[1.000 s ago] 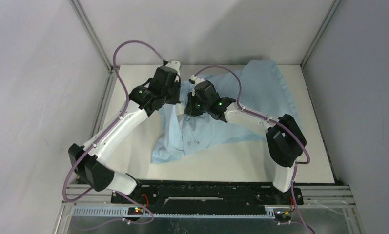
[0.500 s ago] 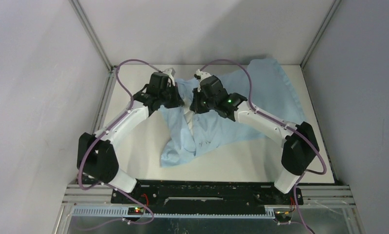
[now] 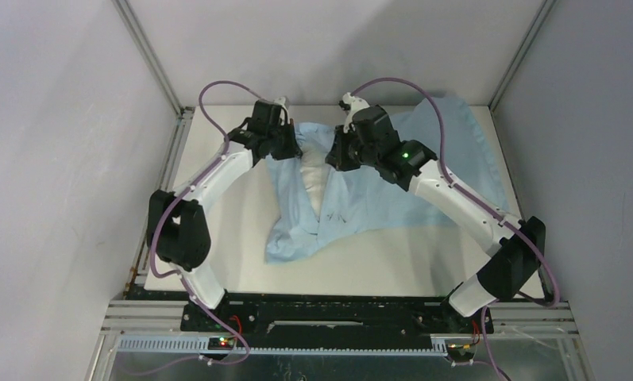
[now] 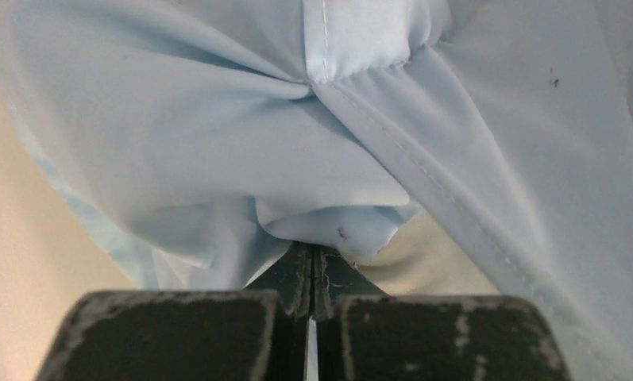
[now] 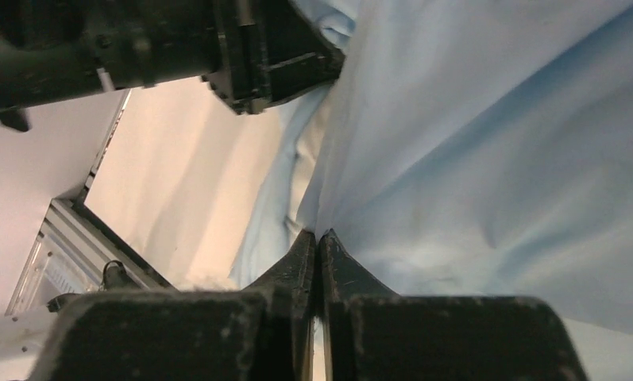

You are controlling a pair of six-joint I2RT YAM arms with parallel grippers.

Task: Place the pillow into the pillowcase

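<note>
Pillow [image 3: 316, 186] mostly hidden under pillowcase [image 3: 392, 190], only a strip visible

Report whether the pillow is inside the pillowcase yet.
Mostly in: only a white strip of the pillow shows through the pillowcase opening, which both shut grippers pinch at its far edge.

White table [image 3: 241, 262], light-blue pillowcase [image 3: 392, 198] spread across its far half.

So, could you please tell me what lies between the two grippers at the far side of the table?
In the top view, a white strip of the pillow shows between the left gripper and right gripper, framed by the pillowcase.
</note>
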